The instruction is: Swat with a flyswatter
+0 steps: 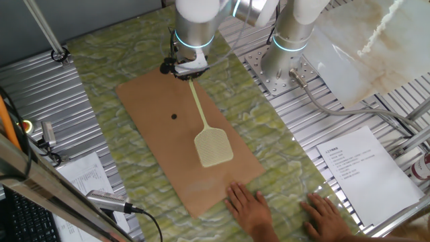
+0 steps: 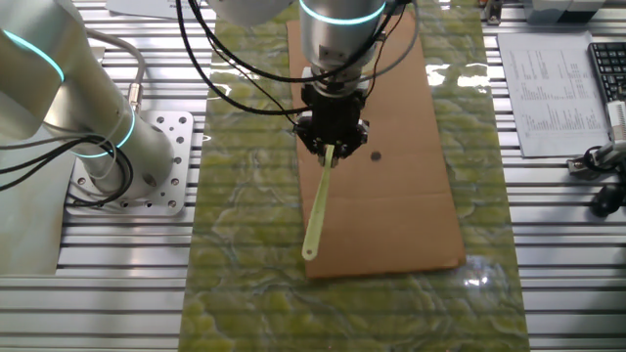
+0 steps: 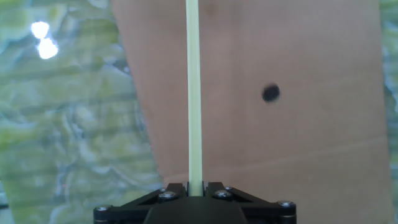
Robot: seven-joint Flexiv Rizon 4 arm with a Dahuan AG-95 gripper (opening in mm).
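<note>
My gripper (image 1: 189, 69) is shut on the flyswatter's thin pale yellow-green handle (image 1: 199, 107). Its squarish mesh head (image 1: 213, 148) lies over the near part of a brown cardboard sheet (image 1: 154, 101); whether it touches the sheet I cannot tell. A small black dot (image 1: 174, 115) sits on the cardboard left of the handle. From the other fixed view the gripper (image 2: 333, 145) hangs over the cardboard (image 2: 411, 215), with the handle (image 2: 319, 210) running out below it and the dot (image 2: 376, 154) just right. In the hand view the handle (image 3: 193, 93) runs straight out from between the jaws of the gripper (image 3: 194, 185), the dot (image 3: 270, 93) to its right.
Two human hands (image 1: 248, 205) (image 1: 329, 215) rest on the green marbled mat (image 1: 269, 141) at the front edge, the fingertips of one on the cardboard's near edge. The arm's base (image 1: 289, 67) stands at the back right. Printed sheets (image 1: 356, 165) lie to the right, cables and tools (image 1: 101, 200) to the left.
</note>
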